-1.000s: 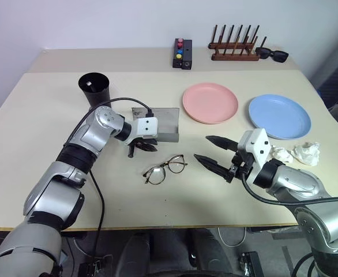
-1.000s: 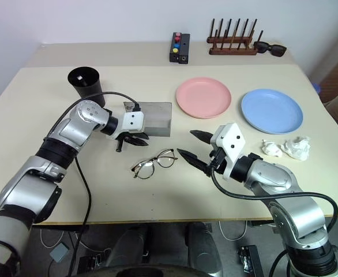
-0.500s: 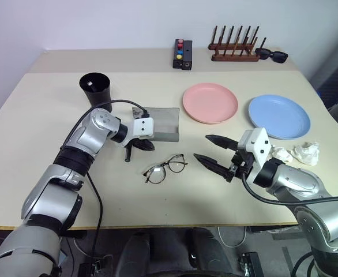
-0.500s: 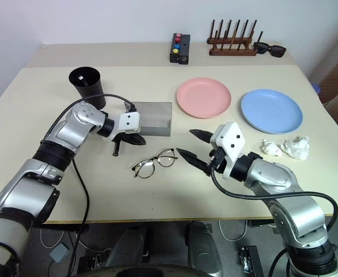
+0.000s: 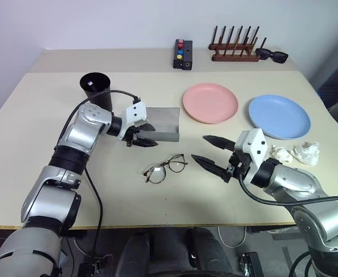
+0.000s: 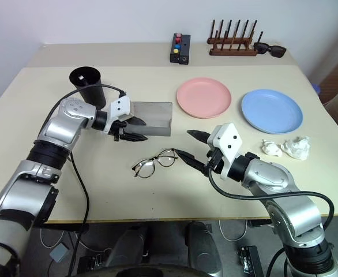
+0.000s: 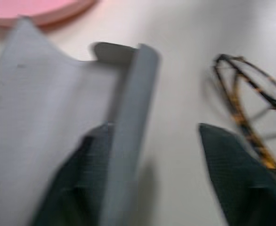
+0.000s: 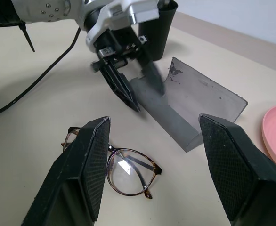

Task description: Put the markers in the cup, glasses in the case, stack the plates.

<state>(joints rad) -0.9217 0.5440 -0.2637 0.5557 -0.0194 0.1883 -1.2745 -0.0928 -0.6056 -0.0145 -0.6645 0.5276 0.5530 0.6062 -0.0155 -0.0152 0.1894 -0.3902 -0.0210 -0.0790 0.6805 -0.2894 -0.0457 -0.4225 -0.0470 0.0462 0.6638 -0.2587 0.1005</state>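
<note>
The left gripper [image 5: 144, 137], open, straddles the case [image 5: 164, 123] front wall; nudging could flip it onto the glasses [image 5: 165, 168] just beside. The right gripper [image 5: 212, 154] is open.

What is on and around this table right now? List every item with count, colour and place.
cup: one, black, far left of the table.
case: one, grey, open, mid-table beside the pink plate.
glasses: one pair, dark thin frame, in front of the case.
plates: two, pink and light blue, side by side on the right, not stacked.
crumpled tissues: white, near the blue plate.
button box: one, black, far edge.
peg rack: one, wooden, far edge.
sunglasses: one pair, black, beside the rack.
left gripper: open, straddling the case's front wall.
right gripper: open, right of the glasses.
</note>
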